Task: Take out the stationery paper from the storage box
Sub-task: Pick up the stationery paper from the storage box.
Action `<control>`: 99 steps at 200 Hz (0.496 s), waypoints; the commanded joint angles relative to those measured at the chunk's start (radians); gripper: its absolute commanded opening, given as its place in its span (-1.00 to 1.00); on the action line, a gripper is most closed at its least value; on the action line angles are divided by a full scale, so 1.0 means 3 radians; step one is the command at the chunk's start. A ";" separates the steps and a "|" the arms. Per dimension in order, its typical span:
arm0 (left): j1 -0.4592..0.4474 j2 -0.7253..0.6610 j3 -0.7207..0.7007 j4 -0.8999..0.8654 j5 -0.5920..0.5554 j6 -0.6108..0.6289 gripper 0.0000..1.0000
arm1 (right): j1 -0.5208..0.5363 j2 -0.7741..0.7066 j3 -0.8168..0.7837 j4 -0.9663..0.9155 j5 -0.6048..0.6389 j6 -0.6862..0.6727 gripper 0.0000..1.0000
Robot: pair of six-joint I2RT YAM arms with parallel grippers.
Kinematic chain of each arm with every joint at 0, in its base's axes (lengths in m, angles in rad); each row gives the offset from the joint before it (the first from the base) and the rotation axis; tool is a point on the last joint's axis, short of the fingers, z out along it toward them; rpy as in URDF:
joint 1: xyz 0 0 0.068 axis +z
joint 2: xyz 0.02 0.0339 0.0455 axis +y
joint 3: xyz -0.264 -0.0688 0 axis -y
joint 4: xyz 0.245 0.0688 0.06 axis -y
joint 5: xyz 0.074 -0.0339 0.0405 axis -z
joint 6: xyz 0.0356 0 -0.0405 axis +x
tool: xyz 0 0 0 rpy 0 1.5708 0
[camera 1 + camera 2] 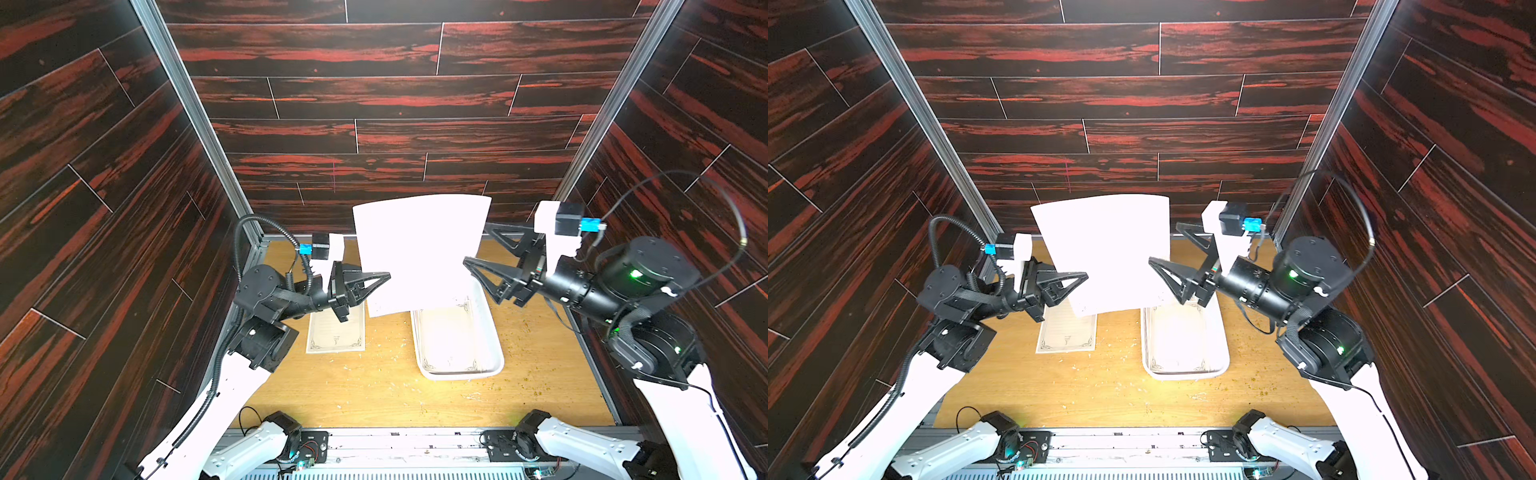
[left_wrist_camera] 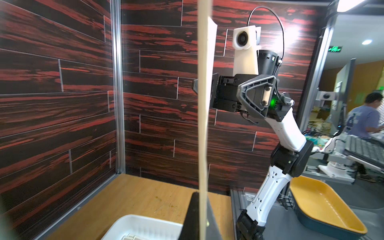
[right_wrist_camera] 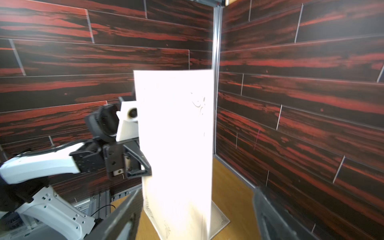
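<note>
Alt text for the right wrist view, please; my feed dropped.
A sheet of stationery paper hangs upright mid-frame, glaring white, pinched at one edge by the shut left gripper. The right gripper is open, its blurred fingers flanking the sheet; another sheet lies flat on the wooden table.

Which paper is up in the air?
The stationery sheet pinched by the left gripper, standing upright. Another sheet lies flat on the table, and paper lies in the storage box.

Robotics lab: booth of wood-print panels [image 1: 374, 95] on aluminium posts [image 1: 195, 116], wooden tabletop [image 1: 374, 395]; beyond, cluttered gear [image 2: 318, 124], a worker [image 2: 365, 116], green exit sign [image 2: 335, 49].
</note>
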 commanded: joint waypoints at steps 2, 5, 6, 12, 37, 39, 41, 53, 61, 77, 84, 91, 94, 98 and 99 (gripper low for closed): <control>0.0003 -0.0089 0.0206 -0.0642 -0.0124 0.0361 -1.00 | 0.0016 0.0001 0.0041 -0.0056 0.0182 -0.0056 0.74; 0.0007 -0.0094 0.0224 -0.0711 -0.0137 0.0399 -1.00 | 0.0014 0.0005 0.0046 -0.0052 0.0183 -0.0060 0.74; 0.0007 -0.0094 0.0230 -0.0741 -0.0140 0.0405 -1.00 | 0.0016 0.0007 0.0044 -0.0052 0.0185 -0.0061 0.74; 0.0015 -0.0100 0.0269 -0.0890 -0.0160 0.0497 -1.00 | 0.0014 0.0014 0.0054 -0.0047 0.0184 -0.0067 0.74; 0.0065 -0.0100 0.0394 -0.1321 -0.0259 0.0710 -1.00 | 0.0017 0.0035 0.0079 -0.0041 0.0128 -0.0087 0.74; 0.0072 -0.0097 0.0401 -0.1350 -0.0270 0.0724 -1.00 | 0.0014 0.0040 0.0078 -0.0039 0.0126 -0.0090 0.74; 0.0075 -0.0095 0.0411 -0.1371 -0.0282 0.0730 -1.00 | 0.0013 0.0041 0.0079 -0.0037 0.0122 -0.0092 0.74; 0.0120 -0.0089 0.0438 -0.1465 -0.0339 0.0752 -1.00 | 0.0015 0.0038 0.0073 -0.0023 0.0071 -0.0112 0.74; 0.0147 -0.0076 0.0451 -0.1535 -0.0363 0.0778 -1.00 | 0.0014 0.0042 0.0065 -0.0016 0.0008 -0.0136 0.71; 0.0180 -0.0045 0.0453 -0.1647 -0.0434 0.0827 -1.00 | 0.0013 0.0045 0.0041 0.0022 -0.0114 -0.0155 0.70; 0.0191 -0.0032 0.0459 -0.1700 -0.0460 0.0866 -1.00 | 0.0017 0.0051 0.0033 0.0039 -0.0144 -0.0155 0.70; 0.0205 -0.0015 0.0464 -0.1770 -0.0495 0.0892 -1.00 | 0.0014 0.0057 0.0031 0.0048 -0.0155 -0.0156 0.70; 0.0210 -0.0012 0.0463 -0.1794 -0.0506 0.0903 -1.00 | 0.0013 0.0060 0.0035 0.0052 -0.0153 -0.0156 0.70; 0.0220 -0.0003 0.0465 -0.1814 -0.0521 0.0910 -1.00 | 0.0017 0.0064 0.0037 0.0047 -0.0150 -0.0162 0.70; 0.0226 -0.0003 0.0465 -0.1822 -0.0524 0.0911 -1.00 | 0.0017 0.0063 0.0040 0.0047 -0.0148 -0.0163 0.70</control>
